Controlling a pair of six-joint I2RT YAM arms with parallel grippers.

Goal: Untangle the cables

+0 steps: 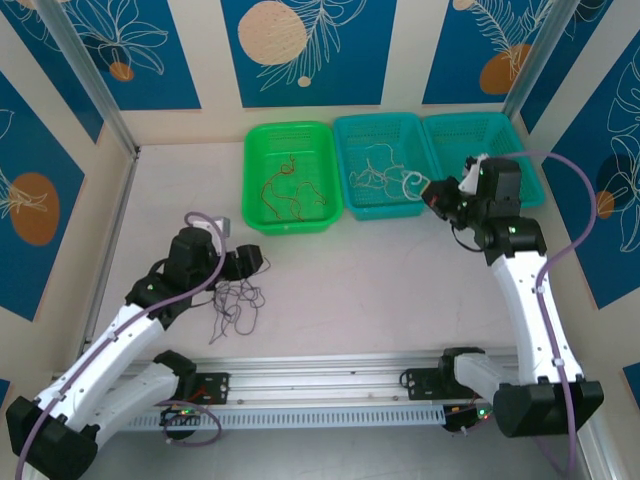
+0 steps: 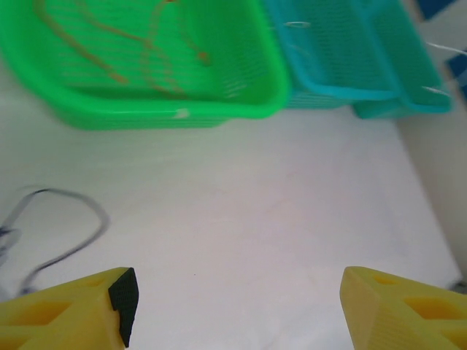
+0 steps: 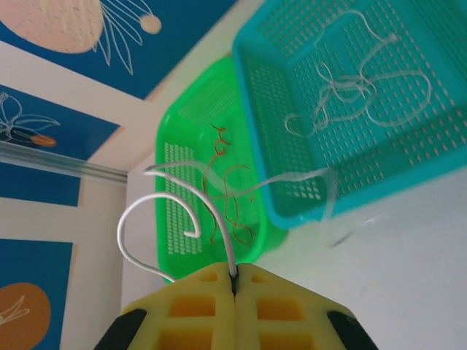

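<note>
right pincer (image 3: 235, 283) clamps 1 pale cable (image 3: 228, 251) beside the teal basket (image 3: 257, 146), likely to drop it with its like.
left pincer (image 2: 237, 306) gapes wide; dark cables (image 1: 238, 305) lie tangled at 7 o'clock.

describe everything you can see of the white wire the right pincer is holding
The pale wire is thin, white and glossy, like a plastic-coated strand. The right pincer is shut on one spot of it. From there the wire springs up in two stiff curling arcs, with a blurred stretch trailing off to the right. It is held in the air beside the near corner of the middle teal basket, and nothing else seems to touch it.
</note>
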